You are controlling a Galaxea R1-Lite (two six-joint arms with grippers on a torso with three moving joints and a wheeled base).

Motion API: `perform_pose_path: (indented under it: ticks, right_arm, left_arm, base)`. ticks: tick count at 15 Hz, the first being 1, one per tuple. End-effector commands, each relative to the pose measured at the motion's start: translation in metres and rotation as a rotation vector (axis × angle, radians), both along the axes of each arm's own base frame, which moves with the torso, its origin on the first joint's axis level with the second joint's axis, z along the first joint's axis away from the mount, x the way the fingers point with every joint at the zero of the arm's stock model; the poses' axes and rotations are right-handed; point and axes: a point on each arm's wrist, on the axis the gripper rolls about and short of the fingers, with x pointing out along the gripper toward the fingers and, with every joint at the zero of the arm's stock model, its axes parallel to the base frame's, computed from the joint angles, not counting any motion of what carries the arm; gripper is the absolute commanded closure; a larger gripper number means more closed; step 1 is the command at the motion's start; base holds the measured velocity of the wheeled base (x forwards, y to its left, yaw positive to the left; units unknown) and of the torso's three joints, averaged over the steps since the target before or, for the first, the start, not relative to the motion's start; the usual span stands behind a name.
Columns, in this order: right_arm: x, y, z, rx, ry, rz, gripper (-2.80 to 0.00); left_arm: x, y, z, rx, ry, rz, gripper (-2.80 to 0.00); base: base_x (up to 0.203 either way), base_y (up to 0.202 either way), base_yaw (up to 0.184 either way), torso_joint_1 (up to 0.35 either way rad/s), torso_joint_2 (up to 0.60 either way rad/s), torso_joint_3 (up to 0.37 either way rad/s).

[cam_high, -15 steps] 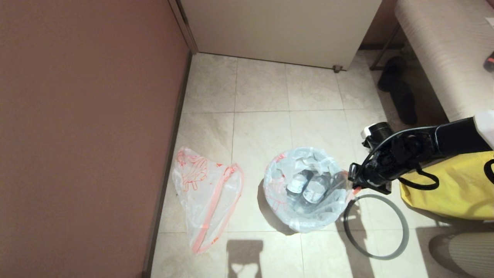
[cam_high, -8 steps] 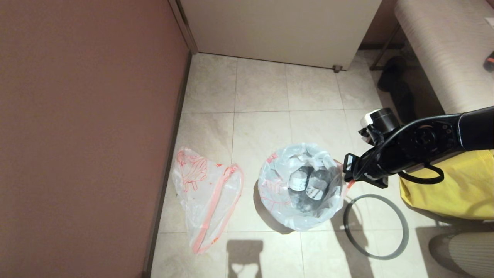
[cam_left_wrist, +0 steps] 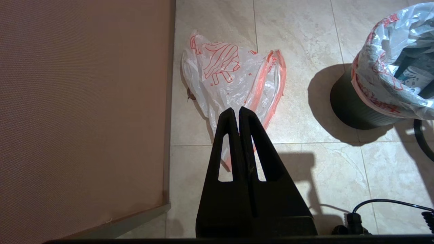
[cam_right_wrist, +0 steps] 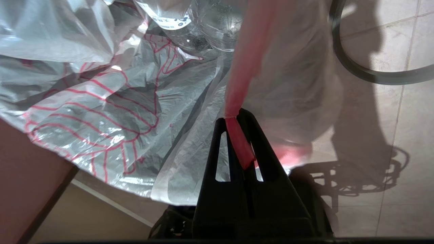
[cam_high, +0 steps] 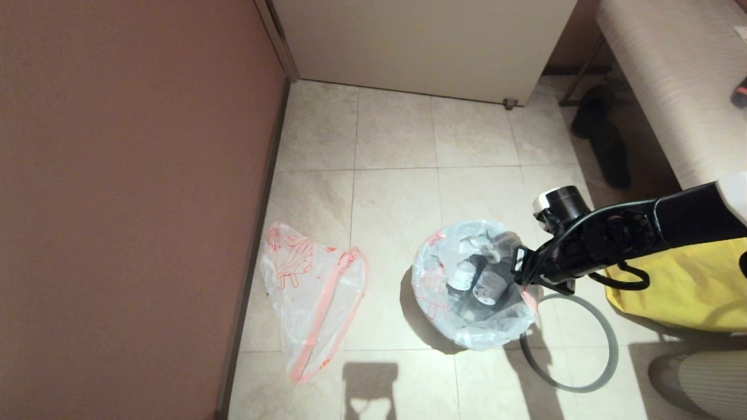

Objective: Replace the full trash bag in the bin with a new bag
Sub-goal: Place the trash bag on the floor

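Right wrist view alone shows the right gripper (cam_right_wrist: 239, 117) pinched tight on the pink-red drawstring of the bulky translucent white full trash bag (cam_high: 473, 286); head view hides the fingertips. The bag sits in the one round black bin (cam_left_wrist: 352, 108), two labelled bottles (cam_high: 475, 283) visible, just ahead of the fingers. Left gripper (cam_left_wrist: 239, 112) closed, empty, one limp new bag (cam_left_wrist: 234, 81) beyond its tips.

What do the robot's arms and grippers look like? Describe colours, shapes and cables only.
Both grippers are matte black. The left gripper and the right gripper each have two long triangular fingers with a slot cut through each. The right arm is glossy black with round joint housings, a white-marked black cylinder at the wrist, a white section towards the robot's body, and black cables looping along it.
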Motion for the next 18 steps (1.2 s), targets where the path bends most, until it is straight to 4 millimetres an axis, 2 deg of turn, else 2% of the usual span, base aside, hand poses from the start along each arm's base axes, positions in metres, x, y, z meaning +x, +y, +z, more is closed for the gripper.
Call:
perform_pose_path:
  ticks: [1, 6, 12, 13, 14, 18]
  right_arm:
    - [0.008, 0.004, -0.030, -0.021, 0.057, 0.004, 0.00]
    - [0.022, 0.022, -0.080, -0.070, 0.096, 0.054, 0.00]
    - [0.051, 0.032, -0.120, -0.090, 0.104, 0.058, 0.00]
    - [0.052, 0.032, -0.119, -0.088, 0.098, 0.057, 0.00]
    - [0.051, 0.032, -0.108, -0.081, 0.082, 0.057, 0.00]
    - [0.037, 0.029, -0.046, -0.054, 0.016, 0.062, 0.00]
  left_arm:
    - [0.000, 0.000, 0.000, -0.001, 0.000, 0.001, 0.00]
    - [0.000, 0.000, 0.000, -0.001, 0.000, 0.001, 0.00]
    - [0.000, 0.000, 0.000, -0.001, 0.000, 0.002, 0.00]
    - [0.000, 0.000, 0.000, -0.001, 0.000, 0.001, 0.00]
    - [0.000, 0.000, 0.000, -0.001, 0.000, 0.001, 0.00]
    - [0.000, 0.000, 0.000, -0.001, 0.000, 0.001, 0.00]
  base:
    - [0.000, 0.000, 0.000, 0.000, 0.00, 0.000]
    - [0.000, 0.000, 0.000, 0.000, 0.00, 0.000]
    - [0.000, 0.000, 0.000, 0.000, 0.00, 0.000]
    - [0.000, 0.000, 0.000, 0.000, 0.00, 0.000]
    - [0.000, 0.000, 0.000, 0.000, 0.00, 0.000]
    - [0.000, 0.000, 0.000, 0.000, 0.00, 0.000]
